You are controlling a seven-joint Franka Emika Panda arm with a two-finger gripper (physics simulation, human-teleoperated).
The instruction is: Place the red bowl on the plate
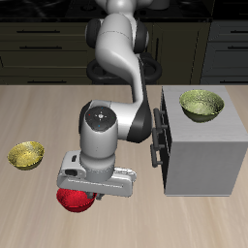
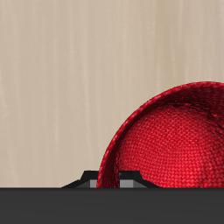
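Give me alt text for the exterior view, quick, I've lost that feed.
The robot arm bends down over the red bowl near the table's front edge, its tool low at the bowl, fingers hidden. One yellow-green bowl sits on the wooden table; another rests atop a grey cabinet. No plate is visible.

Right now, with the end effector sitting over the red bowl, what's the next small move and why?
Probably lift the bowl straight up by the rim. The end effector sits directly over the red bowl, whose rim runs right at the fingers in the wrist view. Whether the fingers already grip it cannot be seen. The plate is not in view.
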